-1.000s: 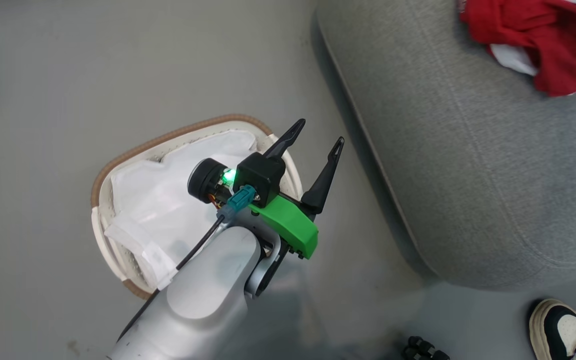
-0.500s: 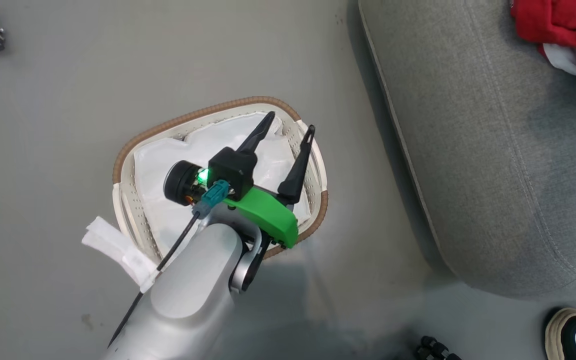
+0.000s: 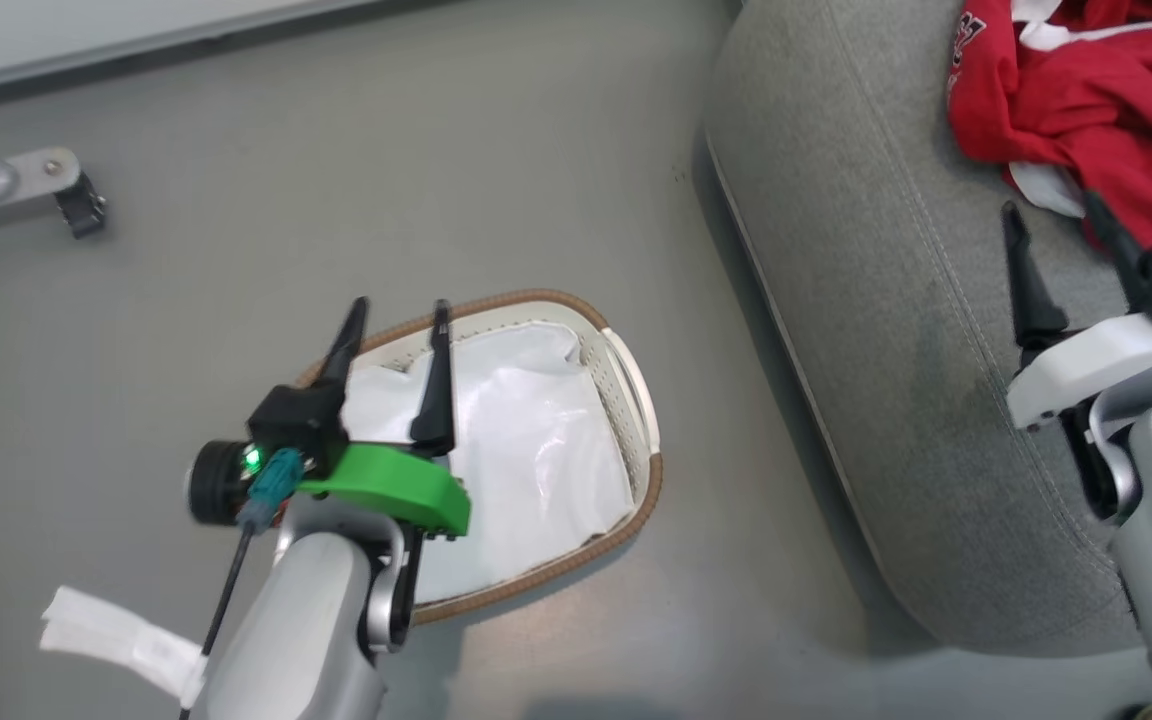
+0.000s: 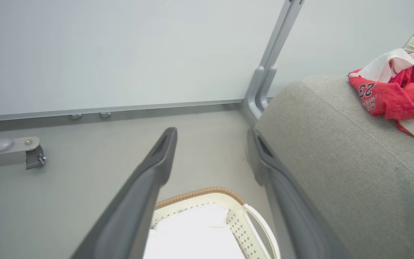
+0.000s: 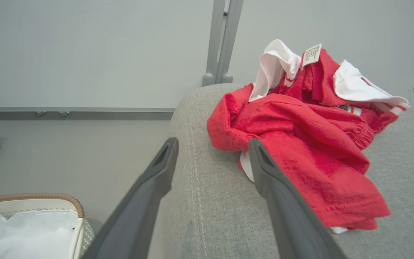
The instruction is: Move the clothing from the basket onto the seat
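The red clothing (image 3: 1086,90) with white panels lies crumpled on the grey seat (image 3: 886,250). My right gripper (image 3: 1049,203) stands open just in front of it, nothing between its fingers. In the right wrist view the gripper (image 5: 213,142) points at the clothing (image 5: 300,144) on the seat (image 5: 210,216), one finger crossing the fabric's near edge. The cream basket (image 3: 636,400) sits on the floor, a white liner (image 3: 526,450) inside. My left gripper (image 3: 401,305) hangs open over the basket's left part. In the left wrist view that gripper (image 4: 213,132) is empty above the basket (image 4: 239,223).
A grey metal leg with a caster (image 3: 36,185) reaches in at the left, by the pale wall base. A grey post (image 4: 268,72) stands behind the seat's corner. A white fabric strip (image 3: 106,640) hangs from the cable on my left forearm.
The head view has swung. My left gripper has shifted from the basket's right rim toward its left side, still open. My right gripper has come into view, open beside the clothing.
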